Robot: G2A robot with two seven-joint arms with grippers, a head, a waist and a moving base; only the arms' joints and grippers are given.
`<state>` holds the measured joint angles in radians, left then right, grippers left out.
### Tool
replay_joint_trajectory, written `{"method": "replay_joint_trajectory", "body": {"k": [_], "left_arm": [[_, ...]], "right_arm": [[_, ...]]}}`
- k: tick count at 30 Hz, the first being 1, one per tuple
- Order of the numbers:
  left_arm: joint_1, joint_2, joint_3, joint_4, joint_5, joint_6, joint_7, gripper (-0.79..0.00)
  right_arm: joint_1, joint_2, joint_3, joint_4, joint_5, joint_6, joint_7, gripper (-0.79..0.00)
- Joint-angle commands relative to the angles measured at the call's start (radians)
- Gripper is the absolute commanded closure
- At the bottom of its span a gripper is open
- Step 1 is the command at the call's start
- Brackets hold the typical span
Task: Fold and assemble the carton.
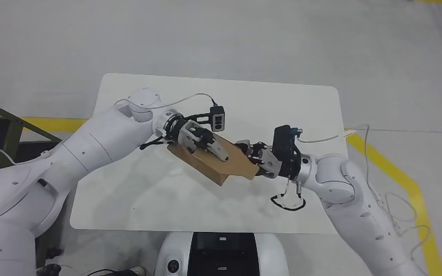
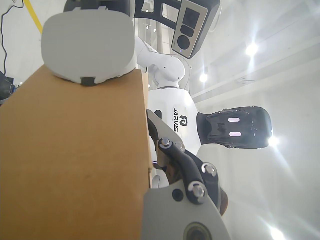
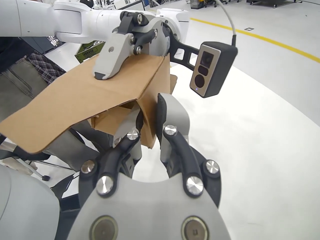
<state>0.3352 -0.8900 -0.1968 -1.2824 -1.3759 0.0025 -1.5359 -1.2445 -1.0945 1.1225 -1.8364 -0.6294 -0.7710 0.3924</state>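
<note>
At about 4 o'clock from the table's middle, nearest the robot, a black cable loop (image 1: 285, 202) hangs off the right wrist above the white table (image 1: 138, 200). Just beyond it the right gripper (image 3: 147, 112) comes in from 4 o'clock and pinches the carton (image 1: 214, 162). Its two fingers (image 3: 172, 116) stand one on each side of a short cardboard flap at the carton's near end, pressed against it.

The carton is brown cardboard, partly opened out, and is held off the table above its middle with its long axis running from 10 to 4 o'clock. The end toward the right gripper gapes open, and inside that mouth a folded inner flap (image 3: 110, 123) of the same board shows; what lies deeper in cannot be made out. The broad top panel slopes and overhangs on one side.

Farther on, the left gripper (image 1: 210, 145) reaches in from 9 o'clock and grips the carton's far end. One pale finger (image 3: 107, 58) lies on the top panel with its dark tip touching the board, and its partner is hidden beneath, so the panel sits between them. Past the table edge at 9 o'clock lies a yellow floor stripe (image 1: 59, 125)
</note>
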Motion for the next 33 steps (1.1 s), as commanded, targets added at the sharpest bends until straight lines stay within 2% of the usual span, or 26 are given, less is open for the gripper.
{"method": "replay_joint_trajectory", "body": {"k": [1, 12, 25, 27, 30, 33], "left_arm": [[0.011, 0.009, -0.008, 0.011, -0.005, -0.006, 0.000, 0.000], [0.073, 0.048, -0.073, 0.010, -0.033, -0.036, 0.000, 0.000], [0.108, 0.049, -0.129, 0.005, -0.026, -0.034, 0.000, 0.000], [0.113, 0.049, -0.136, 0.007, -0.024, -0.037, 0.000, 0.000], [0.120, 0.047, -0.146, 0.008, -0.019, -0.039, 0.000, 0.000], [0.125, 0.045, -0.154, 0.010, -0.013, -0.040, 0.000, 0.000]], "right_arm": [[0.004, 0.001, 0.004, 0.002, -0.004, -0.004, -0.002, 0.000], [0.004, 0.008, 0.017, -0.003, 0.004, -0.035, 0.008, 0.000], [0.020, 0.006, -0.005, 0.008, -0.004, -0.012, 0.003, -0.006], [0.022, 0.006, -0.008, 0.008, -0.003, -0.009, 0.002, -0.271], [0.025, 0.005, -0.014, 0.011, -0.001, -0.007, 0.002, -0.360], [0.027, 0.005, -0.018, 0.018, 0.003, -0.003, 0.003, -0.357]]}}
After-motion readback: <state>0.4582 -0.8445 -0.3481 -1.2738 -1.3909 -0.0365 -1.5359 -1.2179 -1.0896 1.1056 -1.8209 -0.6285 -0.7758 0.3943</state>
